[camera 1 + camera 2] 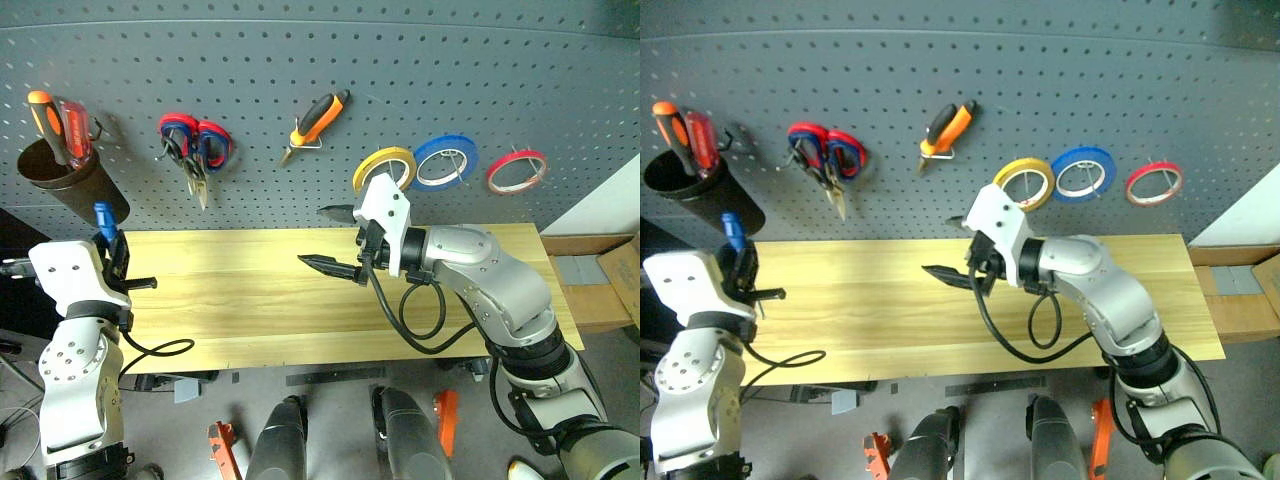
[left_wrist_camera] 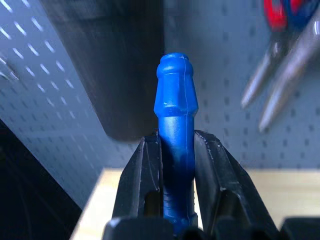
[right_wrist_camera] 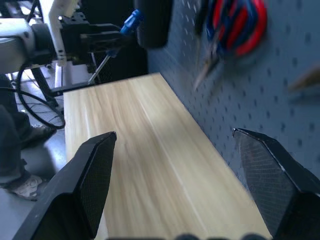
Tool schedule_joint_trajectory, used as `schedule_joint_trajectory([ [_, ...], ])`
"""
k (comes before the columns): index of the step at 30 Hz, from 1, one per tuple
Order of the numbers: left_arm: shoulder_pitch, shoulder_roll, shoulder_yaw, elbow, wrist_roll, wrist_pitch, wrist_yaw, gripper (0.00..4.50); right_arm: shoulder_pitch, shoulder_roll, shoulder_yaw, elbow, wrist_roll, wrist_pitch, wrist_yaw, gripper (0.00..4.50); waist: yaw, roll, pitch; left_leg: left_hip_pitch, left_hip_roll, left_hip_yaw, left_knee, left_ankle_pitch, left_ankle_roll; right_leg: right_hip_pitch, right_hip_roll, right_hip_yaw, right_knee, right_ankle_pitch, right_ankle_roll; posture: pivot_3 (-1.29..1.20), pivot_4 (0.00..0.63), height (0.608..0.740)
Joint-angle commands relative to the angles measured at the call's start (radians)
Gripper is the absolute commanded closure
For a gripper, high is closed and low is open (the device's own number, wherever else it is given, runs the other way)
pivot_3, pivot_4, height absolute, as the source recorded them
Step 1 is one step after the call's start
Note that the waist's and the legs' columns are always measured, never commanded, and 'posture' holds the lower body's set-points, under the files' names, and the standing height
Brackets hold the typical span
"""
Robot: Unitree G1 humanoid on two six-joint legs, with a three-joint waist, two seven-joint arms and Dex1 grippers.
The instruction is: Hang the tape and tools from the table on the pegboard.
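left gripper (image 2: 175, 150) clamping blue-handled screwdriver (image 2: 175, 125), right gripper (image 1: 335, 240) wide

The right arm (image 1: 500, 290) is built of rounded silver-grey shells joined by black collars, and behind its jaws sits a white angular housing (image 1: 385, 215) with small dark screw holes. A black cable (image 1: 415, 320) loops from just behind those jaws back to the forearm, and the two black fingers (image 3: 272, 180) are flat, tapering plates with a fine woven pattern. The left arm (image 1: 75, 400) has a white block behind its jaws, a silver forearm with round screw recesses, and a black cable (image 1: 160, 348) curling out beside it.
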Motion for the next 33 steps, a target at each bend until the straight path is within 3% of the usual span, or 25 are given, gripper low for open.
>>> schedule_joint_trajectory([
  [1,-0.027,0.023,0.057,-0.093,-0.005,-0.040,0.017,3.97,-0.037,-0.002,-0.042,-0.011,0.033,-0.040,0.034,0.69,0.007,-0.001,-0.010,0.000,0.000,0.000,0.000,0.000,0.000,0.000,0.000,-0.001,0.000,0.000,0.000,0.04,0.166,0.740],
  [11,-0.412,0.196,0.056,0.035,-0.074,-0.024,-0.028,3.97,-0.069,0.014,-0.042,0.074,-0.015,-0.113,0.029,0.69,0.033,-0.009,-0.050,-0.001,0.000,-0.002,0.003,0.001,-0.002,0.001,0.001,-0.002,0.001,0.002,-0.001,0.02,0.129,0.740],
  [16,-0.623,0.290,0.009,0.313,-0.042,-0.146,-0.122,3.97,-0.071,0.023,-0.044,0.079,-0.028,-0.118,0.004,0.69,0.022,-0.009,-0.056,0.000,0.001,-0.002,0.003,0.002,-0.003,0.001,0.002,-0.003,0.002,0.002,-0.001,0.00,0.128,0.740],
  [21,-0.760,0.299,-0.045,0.624,-0.005,-0.307,-0.186,3.97,-0.066,0.034,-0.037,0.073,-0.041,-0.114,-0.016,0.69,0.017,-0.008,-0.062,0.001,0.000,-0.001,0.003,0.002,-0.003,0.001,0.002,-0.002,0.003,0.002,-0.001,-0.02,0.128,0.740],
  [26,-0.781,0.277,-0.062,0.778,0.004,-0.412,-0.203,3.97,-0.059,0.027,-0.039,0.058,-0.049,-0.104,-0.023,0.69,0.000,-0.008,-0.062,0.001,0.000,-0.001,0.003,0.002,-0.004,0.001,0.002,-0.002,0.003,0.002,-0.002,-0.05,0.134,0.740],
  [33,-0.720,0.241,-0.035,0.823,0.000,-0.490,-0.143,3.97,-0.058,0.011,-0.042,0.048,-0.049,-0.092,-0.030,0.69,-0.017,-0.007,-0.065,0.001,0.000,-0.002,0.004,0.002,-0.004,0.000,0.001,-0.002,0.005,0.002,-0.002,-0.08,0.132,0.740],
])
